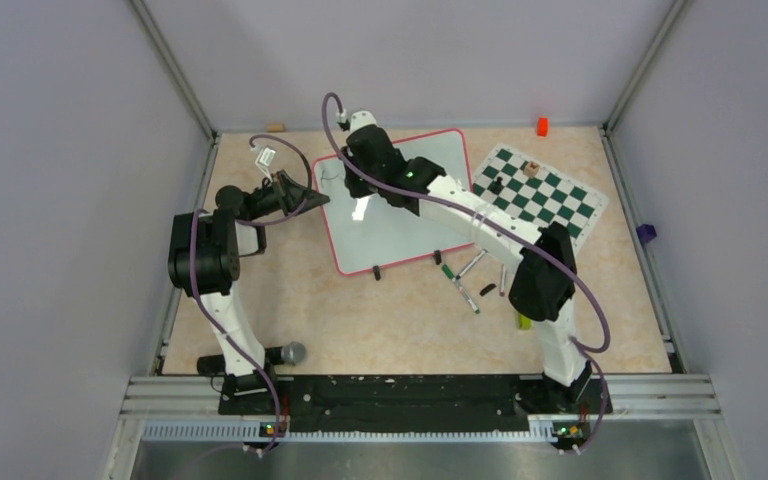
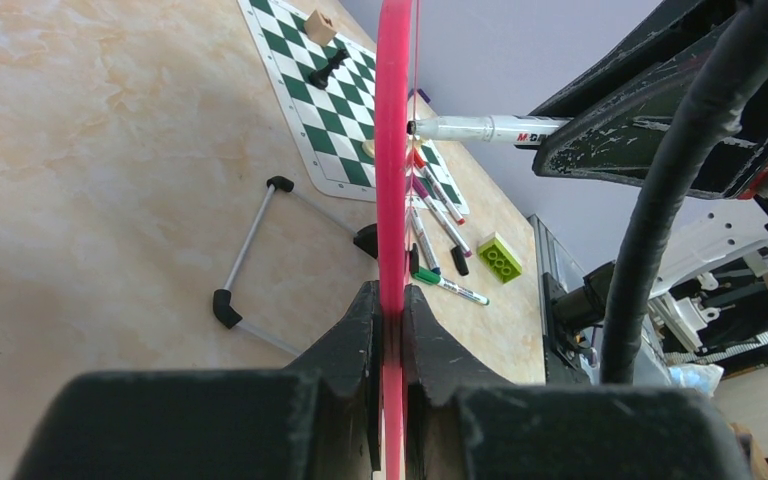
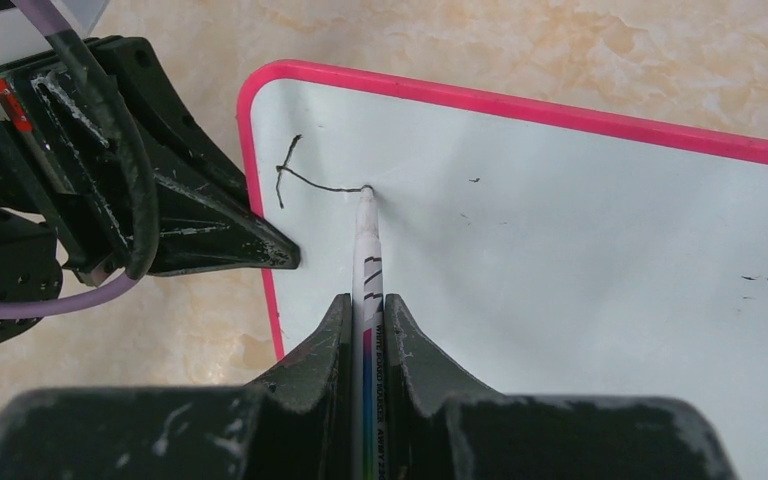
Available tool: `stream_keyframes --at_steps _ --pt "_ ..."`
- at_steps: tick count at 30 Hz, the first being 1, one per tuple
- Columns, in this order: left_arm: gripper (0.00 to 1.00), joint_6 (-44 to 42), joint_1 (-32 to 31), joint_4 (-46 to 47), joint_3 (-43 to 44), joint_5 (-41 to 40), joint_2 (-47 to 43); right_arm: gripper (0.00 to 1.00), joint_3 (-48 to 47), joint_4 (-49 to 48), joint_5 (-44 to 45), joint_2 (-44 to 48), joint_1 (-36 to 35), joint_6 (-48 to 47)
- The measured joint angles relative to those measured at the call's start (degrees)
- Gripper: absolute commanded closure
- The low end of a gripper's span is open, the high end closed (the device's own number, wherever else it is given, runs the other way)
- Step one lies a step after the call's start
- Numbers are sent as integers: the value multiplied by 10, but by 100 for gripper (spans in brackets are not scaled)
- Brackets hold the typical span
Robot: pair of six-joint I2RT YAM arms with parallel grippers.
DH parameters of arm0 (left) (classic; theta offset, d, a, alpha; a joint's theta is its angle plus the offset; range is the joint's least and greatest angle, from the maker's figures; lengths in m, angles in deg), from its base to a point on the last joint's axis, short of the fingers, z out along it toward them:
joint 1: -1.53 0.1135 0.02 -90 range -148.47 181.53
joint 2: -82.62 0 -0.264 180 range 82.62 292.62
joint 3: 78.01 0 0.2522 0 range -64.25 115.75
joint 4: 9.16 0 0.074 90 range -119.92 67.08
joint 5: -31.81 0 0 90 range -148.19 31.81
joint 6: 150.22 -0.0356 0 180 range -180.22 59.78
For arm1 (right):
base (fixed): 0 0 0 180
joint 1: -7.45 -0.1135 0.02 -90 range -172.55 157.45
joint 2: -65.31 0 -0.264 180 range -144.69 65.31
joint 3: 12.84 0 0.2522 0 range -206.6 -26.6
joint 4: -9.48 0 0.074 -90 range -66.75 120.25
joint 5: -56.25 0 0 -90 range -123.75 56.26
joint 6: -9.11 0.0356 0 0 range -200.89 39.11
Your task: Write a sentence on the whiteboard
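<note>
Whiteboard [image 1: 392, 238] rested on the surface [image 1: 360, 320], rim pinched by the left gripper [image 2: 392, 300]; right gripper [image 3: 367, 300] clamped a marker [image 3: 368, 235] touching a short stroke [image 3: 312, 181]. Chess mat [image 1: 550, 192] and loose markers [image 1: 466, 287] lay nearby.

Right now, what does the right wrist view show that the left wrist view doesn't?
Only right wrist: the marker tip touching the whiteboard face at the end of a short dark stroke. Only left wrist: the chess mat, loose markers and a green brick. Both: the pink rim in the left gripper, and the marker.
</note>
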Motion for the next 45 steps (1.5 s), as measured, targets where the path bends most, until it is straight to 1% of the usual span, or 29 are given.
stream_keyframes --at_steps 16,26,45 --pt "100 0 0 7 0 3 0 100 -1 -17 -52 17 21 7" --pt "100 0 0 7 0 3 0 100 -39 5 -55 9 23 7" --pt "100 0 0 6 0 3 0 100 -42 17 -55 -13 23 7"
